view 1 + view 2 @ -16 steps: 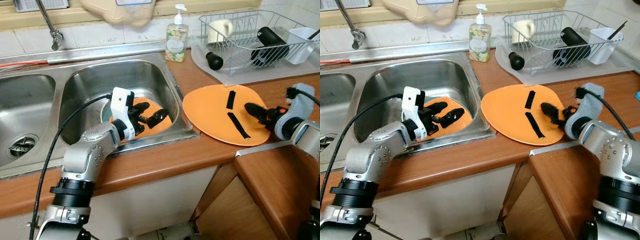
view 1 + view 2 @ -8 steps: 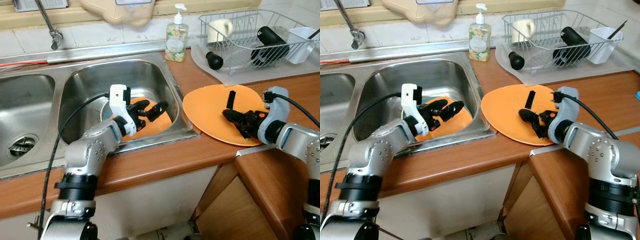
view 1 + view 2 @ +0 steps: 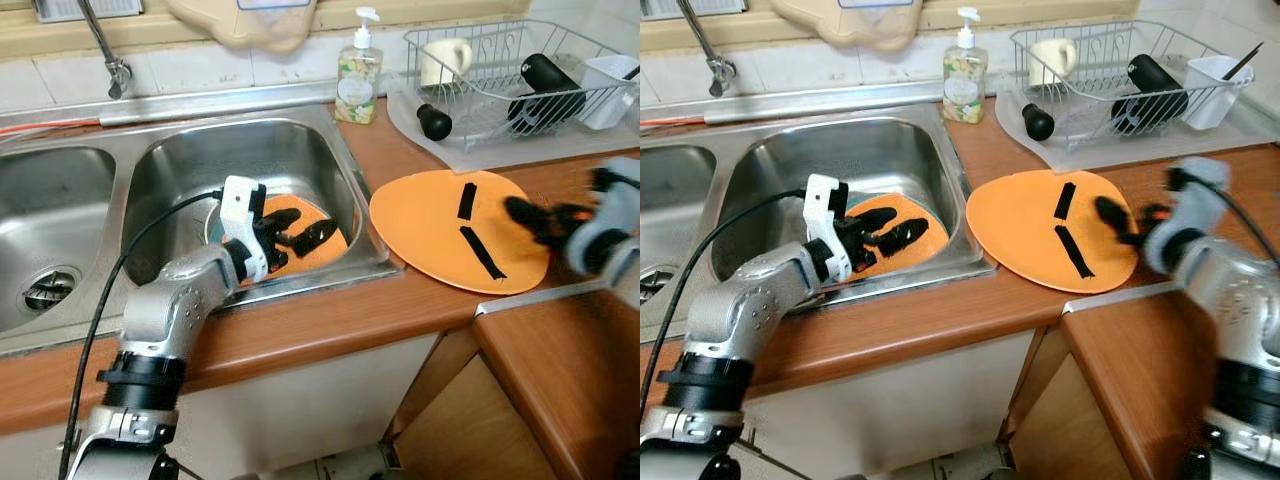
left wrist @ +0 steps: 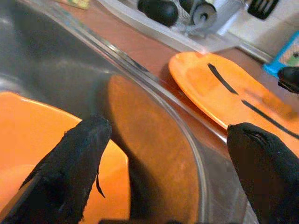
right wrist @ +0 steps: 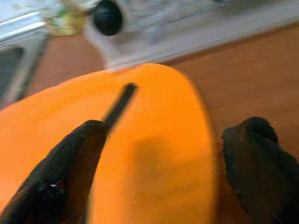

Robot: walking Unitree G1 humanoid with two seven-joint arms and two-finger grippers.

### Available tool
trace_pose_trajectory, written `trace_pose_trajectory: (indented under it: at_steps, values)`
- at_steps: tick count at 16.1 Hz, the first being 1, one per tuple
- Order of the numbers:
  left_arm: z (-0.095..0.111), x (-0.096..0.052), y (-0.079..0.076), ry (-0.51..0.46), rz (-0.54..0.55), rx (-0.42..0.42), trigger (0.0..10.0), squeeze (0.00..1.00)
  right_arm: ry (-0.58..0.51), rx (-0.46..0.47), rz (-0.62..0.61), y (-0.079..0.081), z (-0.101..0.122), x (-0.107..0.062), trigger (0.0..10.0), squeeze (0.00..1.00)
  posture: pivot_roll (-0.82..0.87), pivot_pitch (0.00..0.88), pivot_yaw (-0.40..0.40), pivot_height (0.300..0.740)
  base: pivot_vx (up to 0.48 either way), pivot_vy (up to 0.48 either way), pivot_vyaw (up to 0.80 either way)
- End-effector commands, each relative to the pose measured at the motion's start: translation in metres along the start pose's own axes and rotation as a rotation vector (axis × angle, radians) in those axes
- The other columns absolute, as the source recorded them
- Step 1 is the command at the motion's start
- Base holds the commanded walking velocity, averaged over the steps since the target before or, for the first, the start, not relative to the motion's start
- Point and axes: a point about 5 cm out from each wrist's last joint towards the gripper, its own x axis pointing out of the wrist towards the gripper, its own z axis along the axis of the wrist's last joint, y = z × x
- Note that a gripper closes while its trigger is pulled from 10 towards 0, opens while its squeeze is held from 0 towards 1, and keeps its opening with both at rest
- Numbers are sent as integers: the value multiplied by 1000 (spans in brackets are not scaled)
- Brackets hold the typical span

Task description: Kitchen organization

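Lying flat on counter: orange board (image 3: 430, 230), two black strips; both grippers' jaws spread, empty.

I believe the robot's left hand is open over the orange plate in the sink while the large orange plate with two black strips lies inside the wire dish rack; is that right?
Not quite. The large orange plate with two black strips lies on the wooden counter, in front of the wire dish rack, as the left eye view shows. The left hand is indeed open over the orange plate in the sink.

My wooden counter (image 3: 330, 330) carries the orange plate (image 3: 440, 235), a soap bottle (image 3: 357, 72) and a grey mat (image 3: 520, 145) under the dish rack (image 3: 510, 70).
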Motion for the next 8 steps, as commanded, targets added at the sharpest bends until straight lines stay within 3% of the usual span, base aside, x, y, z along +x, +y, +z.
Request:
trace_pose_trajectory:
  at_steps: [1,2,3,4,8]
  values:
    - [3,0,-3,-2,-19,34,10000,0,2,-7,-22,-3,1,1,10000,1000,-214,0,48,740,0,0,0]
    - [2,-2,-3,2,-19,41,10000,0,45,11,-56,-8,-8,5,10000,812,-212,0,45,740,0,0,0]
    - [2,-3,-3,2,-19,43,10000,0,56,16,-55,-9,-10,6,10000,812,-208,0,40,740,0,0,0]
    - [2,-3,-3,-2,-20,44,10000,0,81,28,-26,-5,-14,8,10000,0,-206,0,39,740,0,0,0]
    - [2,-6,-2,-7,-19,28,10000,0,157,57,157,22,-23,9,10000,0,-206,0,39,740,0,0,0]
